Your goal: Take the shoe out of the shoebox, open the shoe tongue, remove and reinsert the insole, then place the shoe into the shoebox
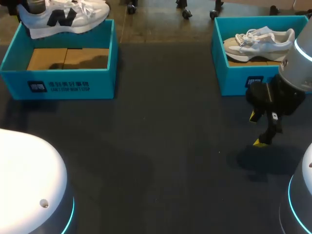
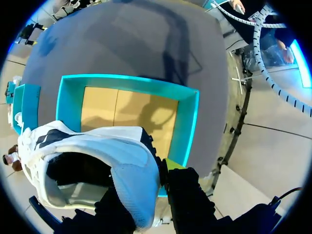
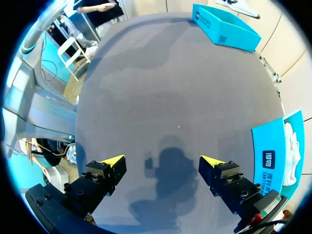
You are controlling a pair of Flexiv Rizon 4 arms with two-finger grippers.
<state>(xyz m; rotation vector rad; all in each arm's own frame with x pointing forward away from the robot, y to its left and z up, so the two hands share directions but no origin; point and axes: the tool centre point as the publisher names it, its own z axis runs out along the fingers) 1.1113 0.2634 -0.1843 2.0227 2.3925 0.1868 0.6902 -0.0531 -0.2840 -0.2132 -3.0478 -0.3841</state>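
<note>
A white shoe with black markings (image 1: 63, 17) hangs over the far edge of the left teal shoebox (image 1: 58, 80). My left gripper (image 1: 36, 6) is shut on its heel. In the left wrist view the heel wall (image 2: 131, 170) sits between the fingers of that gripper (image 2: 152, 170), one finger inside the shoe, and the shoebox's cardboard floor (image 2: 126, 109) lies below. A beige and white shoe (image 1: 258, 43) lies in the right teal shoebox (image 1: 239, 80). In front of that box, above the table, my right gripper (image 1: 257, 129) (image 3: 163, 163) stands open with nothing between its fingers.
The dark table (image 1: 161, 146) stretches between and in front of the two boxes. The right shoebox's front wall (image 3: 273, 156) is close beside my right gripper. My arms' white bases (image 1: 29, 185) fill the near corners.
</note>
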